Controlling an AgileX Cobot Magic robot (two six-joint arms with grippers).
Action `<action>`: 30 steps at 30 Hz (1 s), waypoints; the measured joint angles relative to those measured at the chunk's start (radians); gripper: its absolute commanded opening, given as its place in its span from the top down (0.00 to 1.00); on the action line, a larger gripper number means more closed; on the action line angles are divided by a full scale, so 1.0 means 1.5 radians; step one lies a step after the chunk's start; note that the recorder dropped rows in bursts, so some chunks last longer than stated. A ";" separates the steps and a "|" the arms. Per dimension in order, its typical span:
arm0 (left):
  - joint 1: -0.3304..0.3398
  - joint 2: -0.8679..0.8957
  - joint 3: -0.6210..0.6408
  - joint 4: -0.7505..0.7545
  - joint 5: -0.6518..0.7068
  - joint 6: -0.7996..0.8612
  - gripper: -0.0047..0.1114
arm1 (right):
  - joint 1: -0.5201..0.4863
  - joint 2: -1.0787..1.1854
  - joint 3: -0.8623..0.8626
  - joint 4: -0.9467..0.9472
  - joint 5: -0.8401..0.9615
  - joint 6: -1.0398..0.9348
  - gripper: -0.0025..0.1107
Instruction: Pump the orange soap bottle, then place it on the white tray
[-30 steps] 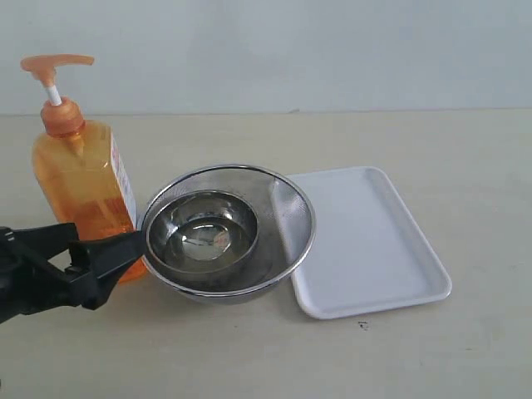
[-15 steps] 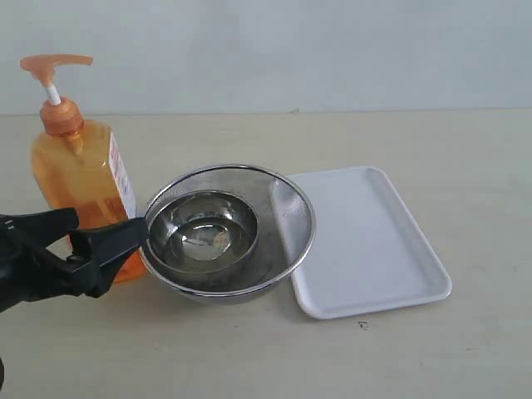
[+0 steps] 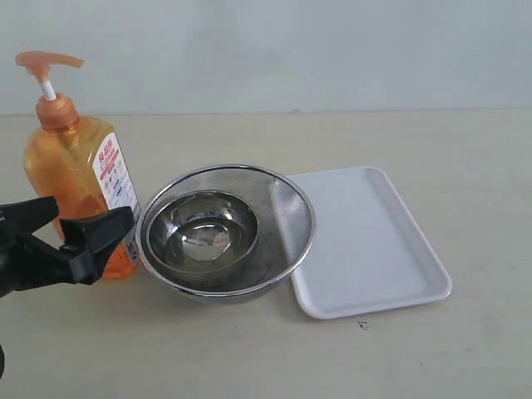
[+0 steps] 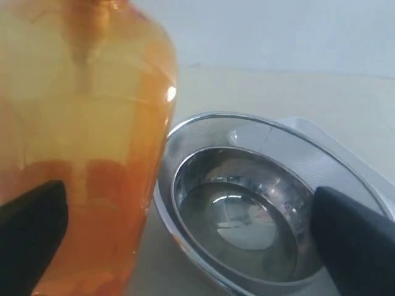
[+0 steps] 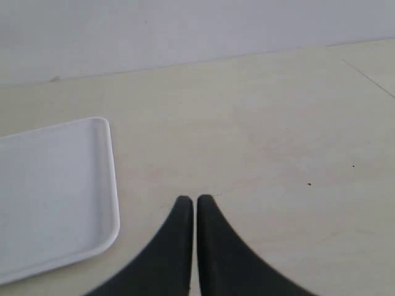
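exterior: left jaws wide at bottle (image 3: 71, 166), pump head (image 3: 43, 60) seen only here | right wrist only: right jaws closed over bench (image 5: 278, 123) beside tray (image 5: 49, 197)

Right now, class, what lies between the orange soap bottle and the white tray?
In the exterior view, a steel mesh bowl with a smaller steel bowl nested inside it sits between the orange soap bottle and the white tray.
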 measured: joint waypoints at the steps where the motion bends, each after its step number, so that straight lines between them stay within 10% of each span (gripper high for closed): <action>1: 0.000 0.000 0.000 0.000 0.008 0.003 0.06 | 0.000 0.000 0.000 0.000 0.000 0.000 0.98; 30: 0.000 0.001 0.000 -0.108 -0.024 0.129 0.06 | 0.000 0.000 0.000 0.000 0.000 0.000 0.98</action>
